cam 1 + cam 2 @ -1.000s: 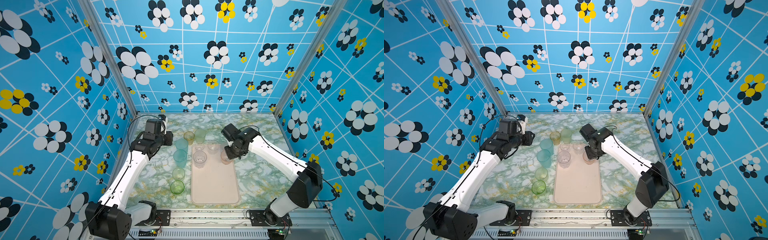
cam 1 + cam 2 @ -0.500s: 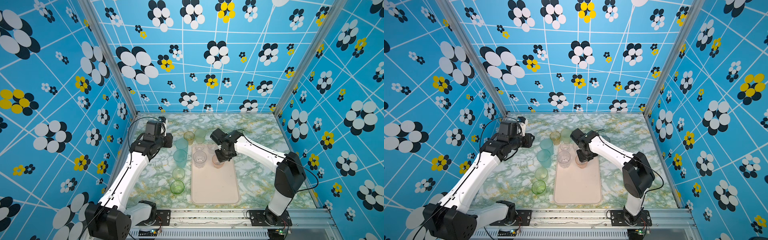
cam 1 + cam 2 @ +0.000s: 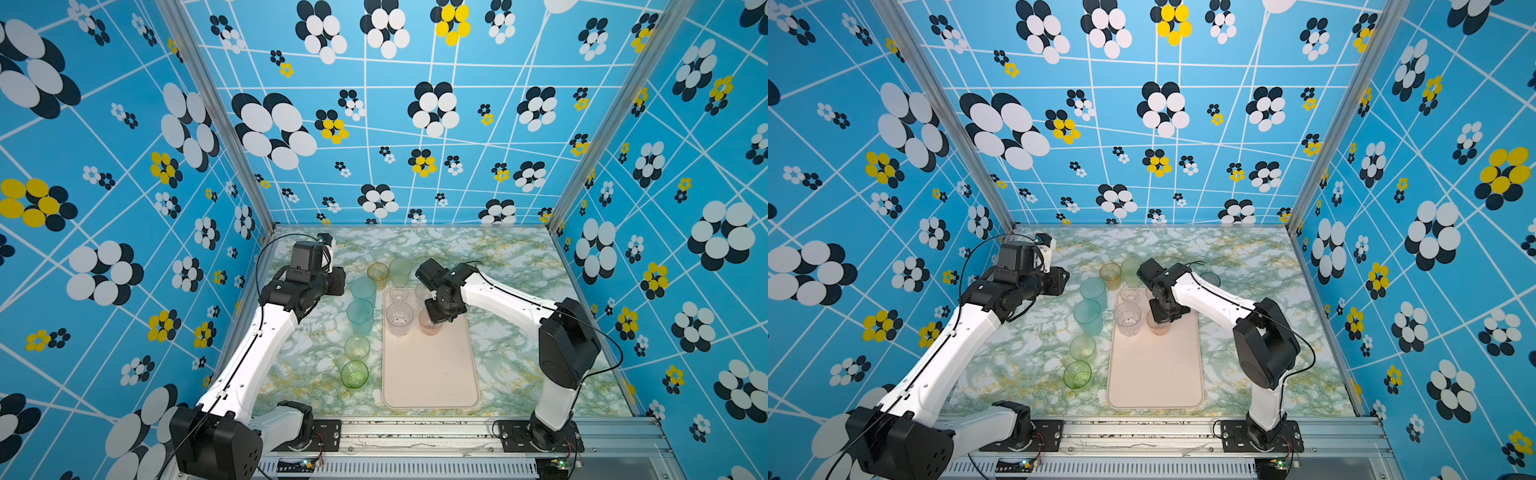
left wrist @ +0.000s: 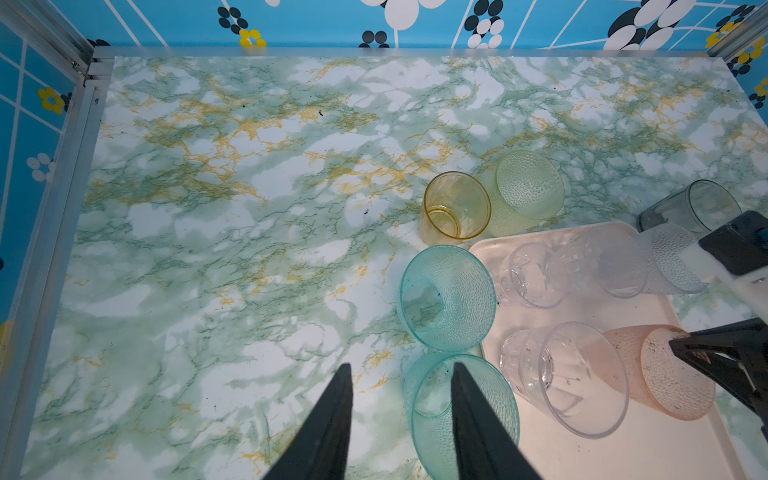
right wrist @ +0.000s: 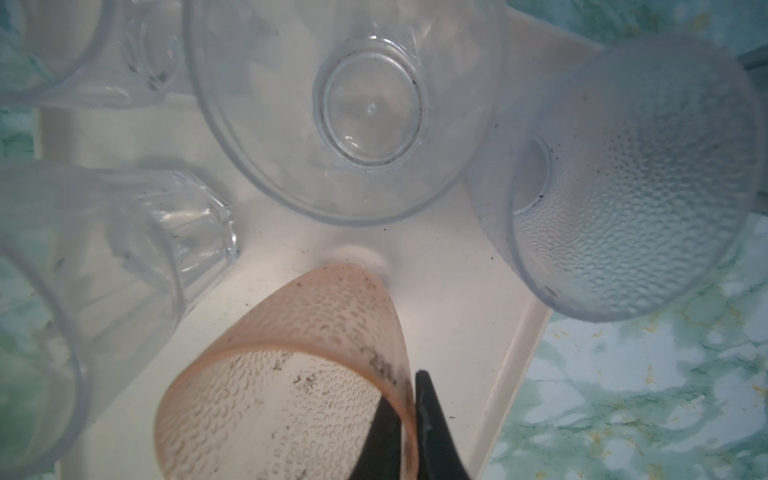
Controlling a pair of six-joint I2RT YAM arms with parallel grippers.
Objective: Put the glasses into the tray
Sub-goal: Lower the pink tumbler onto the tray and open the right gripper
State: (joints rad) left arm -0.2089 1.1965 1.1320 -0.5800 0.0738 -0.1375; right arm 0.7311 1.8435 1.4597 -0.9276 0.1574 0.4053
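Pink tumbler [image 5: 291, 374] is the glass in hand; the step is judged to be its set-down in the tray [image 5: 478, 332]. The right gripper [image 5: 409, 395] pinches the tumbler wall at the rim, one finger inside the mouth and one outside, the jaws nearly pressed together on the thin wall. The tumbler sits directly below the fingertips, mouth toward the gripper, over the tray floor. Whether its base touches the floor cannot be told.

Ahead of the fingertips stand a clear tumbler [image 5: 357, 104] and a frosted tumbler [image 5: 623, 187], both near.

Next move, as judged:
1. Seat the base flat.
2. Spread the jaws.
3. Withdraw straight up, so the inner finger clears the rim without tipping the glass into its neighbours.

Appearance: translucent pink, dimpled wall, narrower at the base, dark specks on the rim and inside.

The left gripper [image 4: 401, 365] is spread and holds nothing. One fingertip hangs over the mouth of a teal tumbler [image 4: 428, 415].
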